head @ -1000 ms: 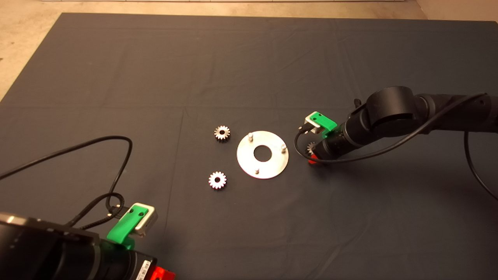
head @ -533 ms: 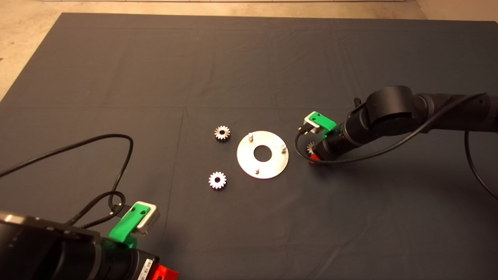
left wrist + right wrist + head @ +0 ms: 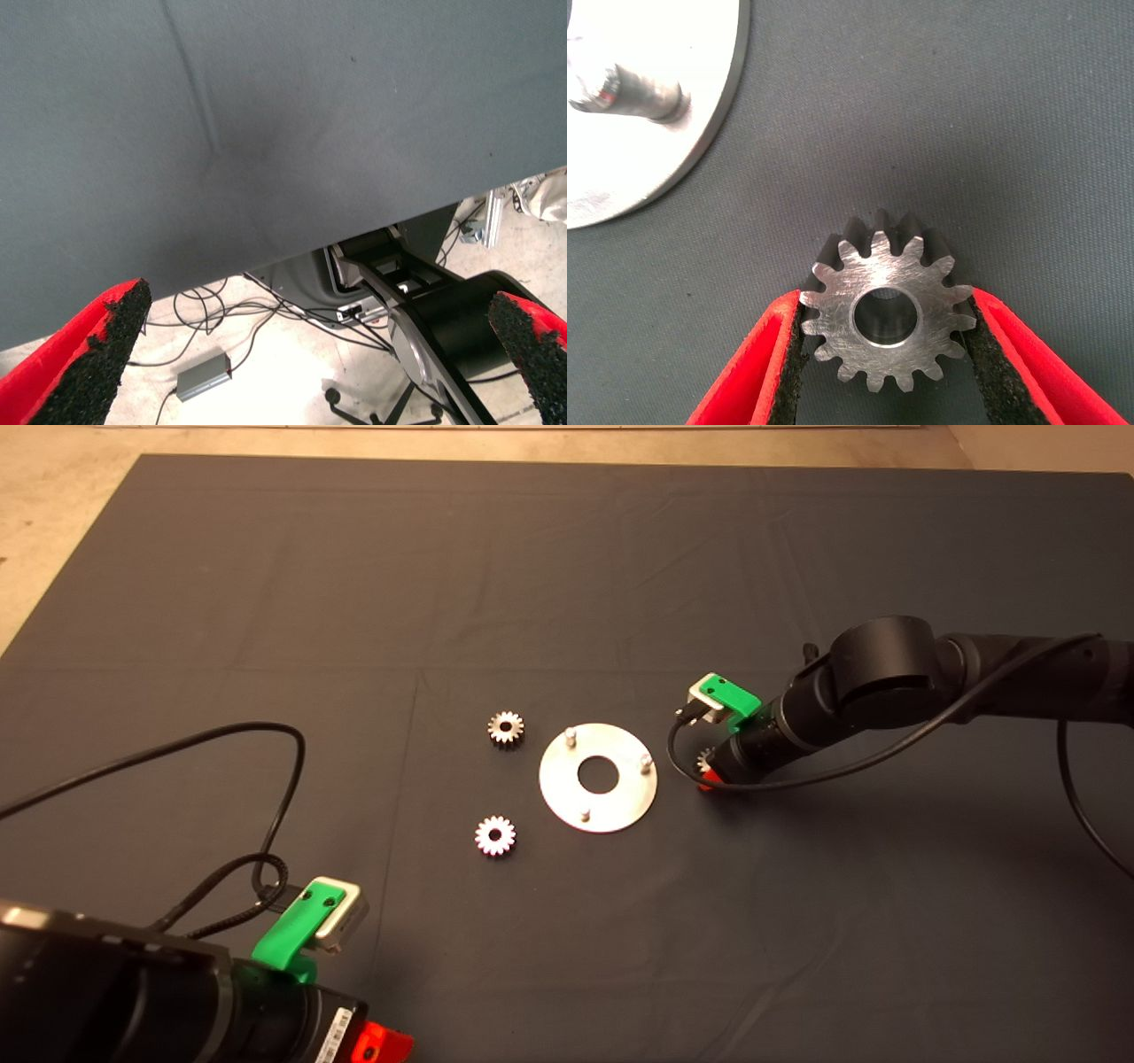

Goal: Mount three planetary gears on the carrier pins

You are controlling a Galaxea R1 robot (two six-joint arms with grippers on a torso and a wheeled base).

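Note:
The shiny round disc [image 3: 560, 788] lies mid-mat with three carrier pins [image 3: 571, 736] [image 3: 646, 762] [image 3: 585, 813] standing bare. Two planetary gears [image 3: 505, 728] [image 3: 495, 835] lie flat to the disc's left. A third gear [image 3: 706, 761] sits just right of the disc, half hidden under my right gripper [image 3: 709, 776]. In the right wrist view, that gear [image 3: 886, 310] lies flat on the mat, and my right gripper [image 3: 886, 297] is shut on it, both pads touching its teeth. The disc's edge [image 3: 700, 133] and one pin [image 3: 642, 88] are close by. My left gripper [image 3: 381, 1045] waits open at the lower left edge.
A black cable [image 3: 266, 779] loops over the mat by the left arm. The left wrist view shows my left gripper [image 3: 319, 305] over the mat's edge [image 3: 310, 248], with floor cables and a black base beyond. Bare floor borders the mat at the far left.
The right arm and its gripper have edged slightly left, toward the disc, with the gear between the fingers. The left gripper has crept a little to the right.

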